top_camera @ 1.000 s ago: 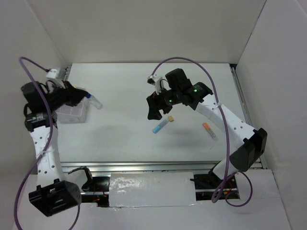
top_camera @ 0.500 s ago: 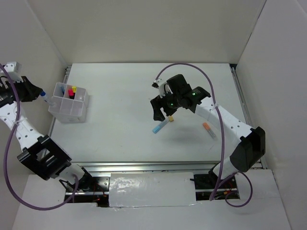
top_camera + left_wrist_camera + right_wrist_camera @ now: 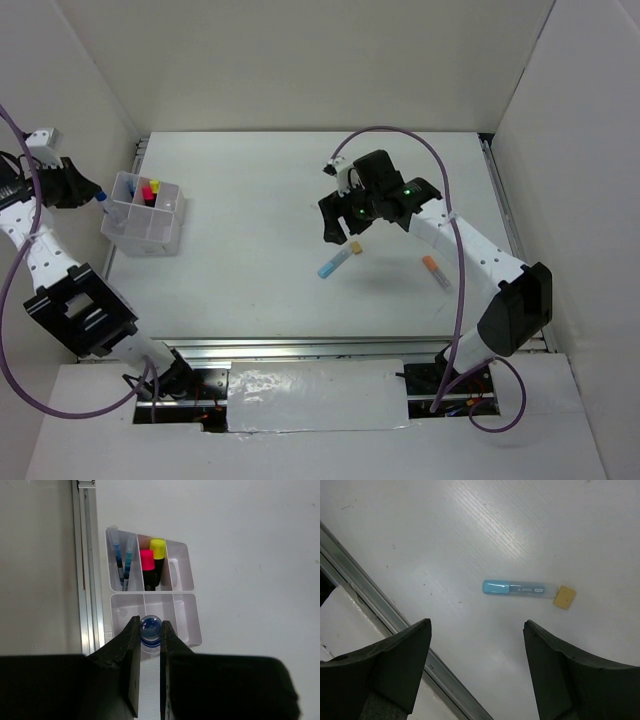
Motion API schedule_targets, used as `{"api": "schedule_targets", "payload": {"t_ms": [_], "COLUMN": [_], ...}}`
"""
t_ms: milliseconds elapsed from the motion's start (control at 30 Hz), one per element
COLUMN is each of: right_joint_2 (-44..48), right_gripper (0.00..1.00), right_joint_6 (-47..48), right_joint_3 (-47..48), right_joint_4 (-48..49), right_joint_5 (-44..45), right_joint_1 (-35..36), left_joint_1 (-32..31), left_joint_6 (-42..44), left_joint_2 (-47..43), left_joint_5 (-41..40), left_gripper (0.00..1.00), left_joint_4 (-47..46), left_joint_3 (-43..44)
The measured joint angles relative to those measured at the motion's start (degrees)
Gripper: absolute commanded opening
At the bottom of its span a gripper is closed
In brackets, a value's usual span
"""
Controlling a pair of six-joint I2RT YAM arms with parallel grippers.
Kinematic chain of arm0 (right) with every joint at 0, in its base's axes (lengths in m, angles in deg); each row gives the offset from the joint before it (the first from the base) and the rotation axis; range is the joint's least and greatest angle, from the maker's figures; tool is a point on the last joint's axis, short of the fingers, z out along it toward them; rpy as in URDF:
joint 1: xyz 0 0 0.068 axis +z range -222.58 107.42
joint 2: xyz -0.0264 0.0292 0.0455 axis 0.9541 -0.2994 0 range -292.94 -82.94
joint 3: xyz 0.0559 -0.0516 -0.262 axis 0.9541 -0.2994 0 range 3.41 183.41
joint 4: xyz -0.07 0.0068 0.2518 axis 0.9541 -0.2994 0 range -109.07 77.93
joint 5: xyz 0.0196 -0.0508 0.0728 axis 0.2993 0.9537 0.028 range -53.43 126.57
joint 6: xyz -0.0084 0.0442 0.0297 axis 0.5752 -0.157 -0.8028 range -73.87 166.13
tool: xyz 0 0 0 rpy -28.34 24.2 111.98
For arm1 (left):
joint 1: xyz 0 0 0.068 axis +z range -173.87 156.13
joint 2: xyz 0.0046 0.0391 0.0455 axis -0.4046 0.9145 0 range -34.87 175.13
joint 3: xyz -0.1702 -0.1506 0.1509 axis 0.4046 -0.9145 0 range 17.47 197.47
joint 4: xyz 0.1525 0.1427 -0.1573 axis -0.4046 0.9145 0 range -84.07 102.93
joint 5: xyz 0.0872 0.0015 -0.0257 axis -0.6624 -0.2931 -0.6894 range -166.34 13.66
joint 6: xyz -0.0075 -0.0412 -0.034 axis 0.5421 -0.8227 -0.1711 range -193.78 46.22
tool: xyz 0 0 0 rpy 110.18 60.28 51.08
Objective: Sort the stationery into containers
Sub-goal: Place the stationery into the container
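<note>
My left gripper (image 3: 150,625) is shut on the blue-capped bottle (image 3: 150,629), held above the near row of the translucent organizer box (image 3: 192,615). In the top view the gripper (image 3: 85,190) is just left of the box (image 3: 170,240). The box holds a pink-capped highlighter (image 3: 147,560), a yellow-capped highlighter (image 3: 157,547) and thin pens (image 3: 120,562). My right gripper (image 3: 477,625) is open and empty above the table. The light-blue marker (image 3: 517,588) lies just to the near side of it in the top view (image 3: 335,263). The orange-capped tube (image 3: 436,272) lies to the right.
A small tan square piece (image 3: 564,598) lies at the marker's clear end. A metal rail (image 3: 90,580) runs along the table's left edge beside the box. Another rail (image 3: 380,595) runs along the near edge. White walls enclose the table.
My left arm has swung from over the box out to its left, still holding the bottle, then edged back toward it. My right gripper has shifted slightly right above the marker.
</note>
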Motion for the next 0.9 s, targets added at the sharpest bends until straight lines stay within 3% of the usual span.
{"api": "schedule_targets", "payload": {"t_ms": [433,600,900], "right_joint_2": [0.00,0.00,-1.64], "right_gripper": [0.80,0.80,0.79], "right_joint_6": [-0.39,-0.35,-0.33], "right_joint_3": [-1.25,-1.40,-2.29], "right_joint_4": [1.97,2.10,2.12], "right_joint_5": [-0.15,-0.17,-1.40], "right_joint_1": [-1.44,-1.97,-3.76], "left_joint_1": [-2.19,-3.17,-3.63], "left_joint_6": [1.22,1.42,0.94], "left_joint_2": [2.86,1.86,1.03], "left_joint_5": [-5.88,-7.19,-7.28], "left_gripper": [0.00,0.23,0.50], "left_joint_4": [-7.41,-10.36,-13.29], "left_joint_3": [-3.58,-7.04,-9.64]}}
